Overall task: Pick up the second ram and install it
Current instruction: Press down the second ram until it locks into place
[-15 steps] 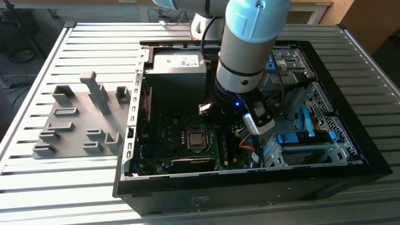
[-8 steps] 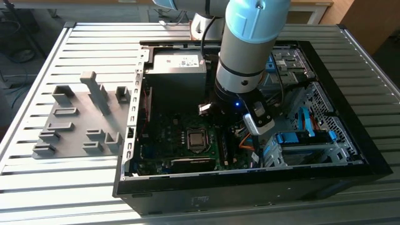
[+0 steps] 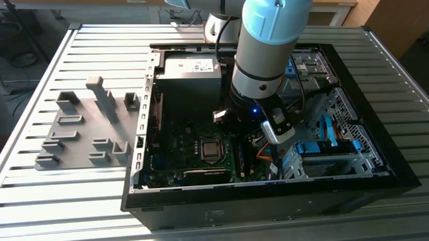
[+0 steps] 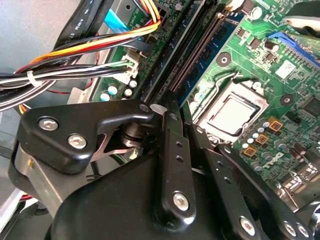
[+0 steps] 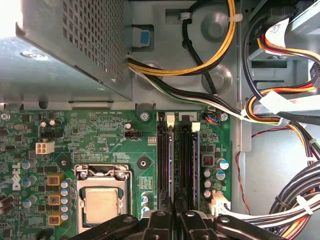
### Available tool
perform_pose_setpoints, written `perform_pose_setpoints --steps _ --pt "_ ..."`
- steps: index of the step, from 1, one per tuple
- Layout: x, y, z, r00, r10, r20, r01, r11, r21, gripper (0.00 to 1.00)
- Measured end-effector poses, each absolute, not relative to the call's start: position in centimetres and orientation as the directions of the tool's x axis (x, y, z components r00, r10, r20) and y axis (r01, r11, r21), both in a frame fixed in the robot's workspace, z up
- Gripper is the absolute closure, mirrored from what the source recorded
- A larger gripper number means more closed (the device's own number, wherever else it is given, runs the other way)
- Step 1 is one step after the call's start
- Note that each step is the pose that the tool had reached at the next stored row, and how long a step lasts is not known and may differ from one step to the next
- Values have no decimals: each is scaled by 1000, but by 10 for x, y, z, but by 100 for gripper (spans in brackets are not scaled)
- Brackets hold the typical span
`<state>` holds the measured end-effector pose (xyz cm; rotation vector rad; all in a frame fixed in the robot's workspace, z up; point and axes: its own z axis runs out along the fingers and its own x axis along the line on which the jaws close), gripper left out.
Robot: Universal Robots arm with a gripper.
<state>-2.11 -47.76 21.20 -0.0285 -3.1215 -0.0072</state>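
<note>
On your slatted counter sits the open computer case; your jaws, clenched, press the second ram edge-on into its motherboard slot, directly beneath them.

Arm reaching steeply downward, wrist vertical, hand low, black fingers drawn close together

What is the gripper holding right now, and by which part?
The second ram, by its top edge. The gripper sits low over the motherboard's memory slots, fingers close together, clamping the second ram. The grey holder tray looks empty.
</note>
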Motion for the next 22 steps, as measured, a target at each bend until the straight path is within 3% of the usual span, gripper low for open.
perform_pose_setpoints --steps 22 --pt "-21 -477 210 -1000 12 20 12 1000 8 86"
